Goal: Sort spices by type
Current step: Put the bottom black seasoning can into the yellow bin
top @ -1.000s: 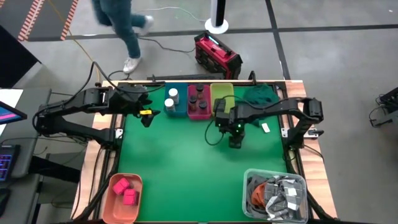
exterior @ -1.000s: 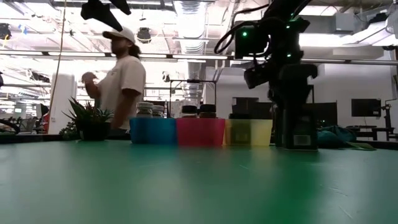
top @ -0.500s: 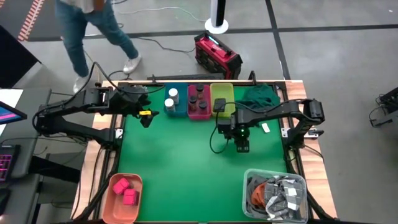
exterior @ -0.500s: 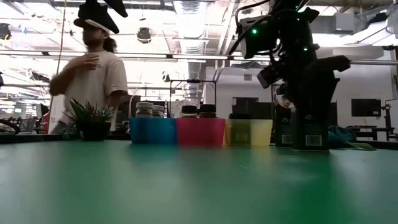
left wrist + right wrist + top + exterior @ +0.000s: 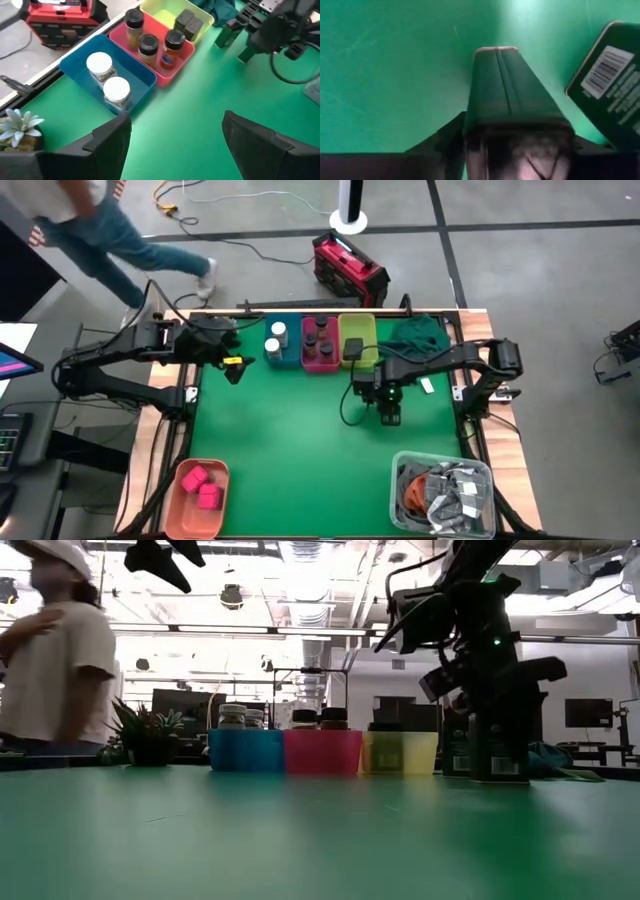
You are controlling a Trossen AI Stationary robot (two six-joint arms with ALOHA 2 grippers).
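Observation:
A black box (image 5: 505, 85) stands upright on the green mat (image 5: 290, 440), right of centre, with my right gripper (image 5: 389, 415) shut on it from above. A second black box (image 5: 610, 85) stands close beside it. At the far edge, a blue bin (image 5: 283, 350) holds white-capped jars (image 5: 110, 75), a pink bin (image 5: 320, 352) holds dark-capped jars (image 5: 150, 42), and a yellow bin (image 5: 358, 340) holds black boxes (image 5: 189, 21). Pink blocks (image 5: 203, 486) lie in an orange tray at the near left. My left gripper (image 5: 237, 368) hovers open near the blue bin. My right gripper pinches the black box by its upper end (image 5: 470, 117), one finger on each of two opposite sides. The fingers (image 5: 497, 725) come from above, pointing down. The box stands upright with its base (image 5: 497, 776) on the mat.
A clear bin of grey cloths with an orange cloth (image 5: 445, 495) sits at the near right corner. A dark green cloth (image 5: 418, 332) lies at the far right. A small plant (image 5: 148, 735) stands by the far left. A person (image 5: 45, 650) walks beyond the far edge.
My right gripper has shifted a little toward the table's right and near edges and sunk over the black box. The person behind the table has walked toward the left.

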